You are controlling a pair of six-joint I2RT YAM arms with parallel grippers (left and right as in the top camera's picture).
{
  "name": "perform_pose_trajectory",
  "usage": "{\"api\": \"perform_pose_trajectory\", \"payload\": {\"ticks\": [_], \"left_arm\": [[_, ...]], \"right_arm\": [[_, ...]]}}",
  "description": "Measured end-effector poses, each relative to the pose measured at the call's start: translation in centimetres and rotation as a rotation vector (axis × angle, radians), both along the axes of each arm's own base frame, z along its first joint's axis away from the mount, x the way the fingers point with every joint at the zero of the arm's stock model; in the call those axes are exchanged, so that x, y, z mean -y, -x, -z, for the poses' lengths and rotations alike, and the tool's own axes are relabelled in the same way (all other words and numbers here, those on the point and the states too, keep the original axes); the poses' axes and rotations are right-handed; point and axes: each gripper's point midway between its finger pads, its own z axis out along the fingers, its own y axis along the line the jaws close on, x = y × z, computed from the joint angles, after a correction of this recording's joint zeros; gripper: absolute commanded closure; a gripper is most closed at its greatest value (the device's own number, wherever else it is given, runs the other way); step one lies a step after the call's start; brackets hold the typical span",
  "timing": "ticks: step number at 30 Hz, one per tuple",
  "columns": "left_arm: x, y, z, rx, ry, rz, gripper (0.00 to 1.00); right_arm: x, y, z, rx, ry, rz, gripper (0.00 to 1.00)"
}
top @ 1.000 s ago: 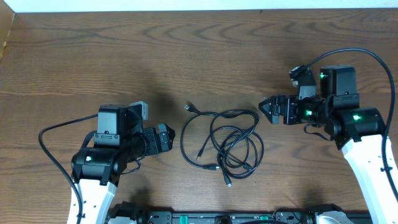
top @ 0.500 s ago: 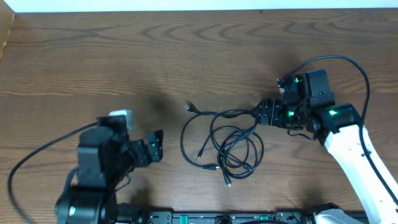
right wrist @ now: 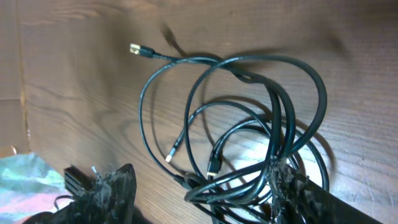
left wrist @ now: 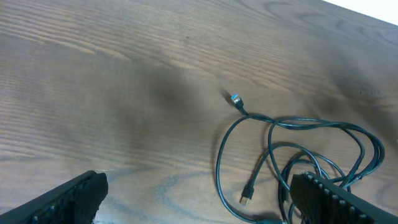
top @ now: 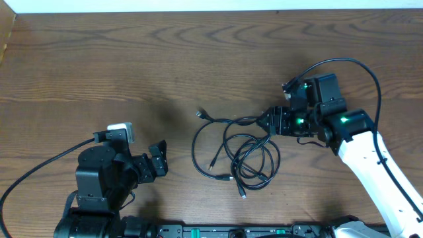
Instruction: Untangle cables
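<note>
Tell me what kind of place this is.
Probably a robotics lab bench: two robot arms, left gripper and right gripper, flank a tangle of thin black cables on a wooden table.

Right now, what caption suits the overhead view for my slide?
Right hand at the edge of the tangled cables, left hand apart, wooden table.

Black wrists [top: 316, 114], white forearms [top: 375, 157], green lights [top: 343, 120]

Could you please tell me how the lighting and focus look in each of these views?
Overhead: even light, sharp cables, a soft shadow smudge on the table. Left wrist: cables crisp, its own fingers dark and blurred. Right wrist: fingers blurred, cables cast distinct shadows, a pale glare patch on the wood.
</note>
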Motion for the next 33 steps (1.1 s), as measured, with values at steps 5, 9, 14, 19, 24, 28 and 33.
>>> {"api": "perform_pose_trajectory", "payload": {"ticks": [5, 9, 14, 19, 24, 28, 33], "left_arm": [[0.0, 0.4, 0.5, -0.025, -0.002, 0.000, 0.02], [-0.1, 0.6, 0.7, -0.035, -0.004, 0.000, 0.02], [-0.1, 0.6, 0.7, -0.037, -0.004, 0.000, 0.02], [-0.1, 0.6, 0.7, -0.038, -0.004, 0.000, 0.02], [-0.1, 0.6, 0.7, -0.038, -0.004, 0.000, 0.02], [-0.1, 0.6, 0.7, -0.038, -0.004, -0.001, 0.02], [-0.1, 0.6, 0.7, -0.038, -0.004, -0.001, 0.02]], "right_arm": [[0.1, 0.3, 0.6, 0.002, 0.046, -0.003, 0.41], [0.4, 0.6, 1.5, -0.007, 0.068, -0.005, 0.47], [0.7, 1.3, 3.4, -0.029, 0.082, -0.003, 0.50], [0.9, 1.8, 4.8, -0.049, 0.082, 0.011, 0.57], [0.4, 1.1, 4.4, -0.021, 0.058, 0.013, 0.65], [0.3, 1.0, 4.2, -0.013, 0.052, 0.010, 0.80], [0.2, 0.9, 4.1, -0.008, 0.046, 0.013, 0.89]]}}
